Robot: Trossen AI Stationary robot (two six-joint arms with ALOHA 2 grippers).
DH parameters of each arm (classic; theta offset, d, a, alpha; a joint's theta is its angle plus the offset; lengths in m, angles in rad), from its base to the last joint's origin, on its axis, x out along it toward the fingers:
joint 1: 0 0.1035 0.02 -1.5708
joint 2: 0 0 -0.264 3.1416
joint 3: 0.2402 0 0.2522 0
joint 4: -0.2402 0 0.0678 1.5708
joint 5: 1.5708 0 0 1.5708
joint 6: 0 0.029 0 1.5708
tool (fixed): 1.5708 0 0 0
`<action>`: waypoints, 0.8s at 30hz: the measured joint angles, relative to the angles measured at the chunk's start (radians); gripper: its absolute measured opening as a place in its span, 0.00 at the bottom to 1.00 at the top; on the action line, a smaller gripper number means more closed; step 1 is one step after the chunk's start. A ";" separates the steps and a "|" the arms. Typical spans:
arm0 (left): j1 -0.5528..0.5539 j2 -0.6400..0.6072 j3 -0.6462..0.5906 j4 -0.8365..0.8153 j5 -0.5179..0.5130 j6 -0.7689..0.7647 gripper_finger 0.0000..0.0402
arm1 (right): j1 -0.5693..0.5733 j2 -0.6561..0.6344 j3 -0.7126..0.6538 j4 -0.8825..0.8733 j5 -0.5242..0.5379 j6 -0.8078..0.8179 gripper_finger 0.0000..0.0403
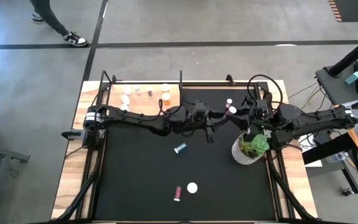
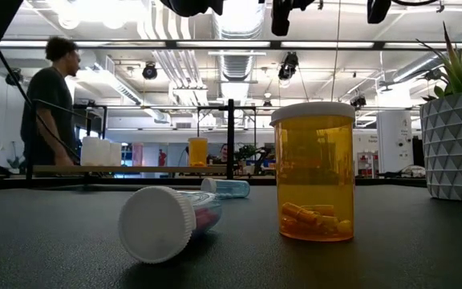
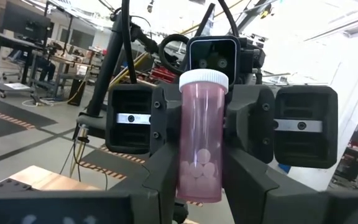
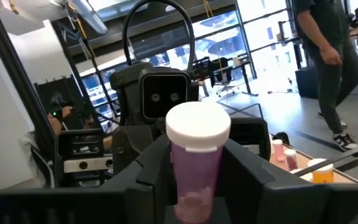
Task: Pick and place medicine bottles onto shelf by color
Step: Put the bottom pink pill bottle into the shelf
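A pink bottle (image 1: 231, 110) with a white cap is held upright in the air between my two grippers, over the far middle of the black mat. My left gripper (image 3: 201, 186) reaches it from the left and my right gripper (image 4: 197, 186) from the right. They face each other and both are shut on it. The light-wood shelf (image 1: 143, 94) lies at the far left with several bottles standing on it. A blue bottle (image 1: 179, 148) lies on its side mid-mat. Near the front edge a pink bottle (image 1: 177, 193) lies on its side beside an upright orange one (image 2: 312, 172). My left gripper pinches the pink bottle's lower body (image 3: 188, 177) between its two fingers, coming level from the table's left. The bottle stands upright, cap up, clear of the mat. My right gripper pinches the same bottle's body (image 4: 194, 165) below the white cap (image 4: 197, 127) between its two fingers, coming level from the table's right. The bottle stands upright between them.
A white pot with a green plant (image 1: 248, 149) stands on the mat just near of my right arm. Another white-capped bottle (image 1: 229, 101) stands just beyond the grippers. A person (image 2: 50, 104) moves beyond the table's far edge.
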 joint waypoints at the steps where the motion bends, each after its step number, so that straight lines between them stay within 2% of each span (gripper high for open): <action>1: 0.000 0.000 0.000 -0.001 0.000 0.000 0.24 | 0.000 0.000 0.000 0.000 0.001 0.001 0.26; 17: -0.001 0.000 0.000 -0.026 0.001 -0.006 0.24 | 0.000 -0.007 -0.001 -0.014 0.002 0.013 0.25; 24: 0.000 0.000 0.000 -0.036 0.032 -0.011 0.34 | 0.000 -0.041 -0.002 -0.051 -0.006 0.011 0.25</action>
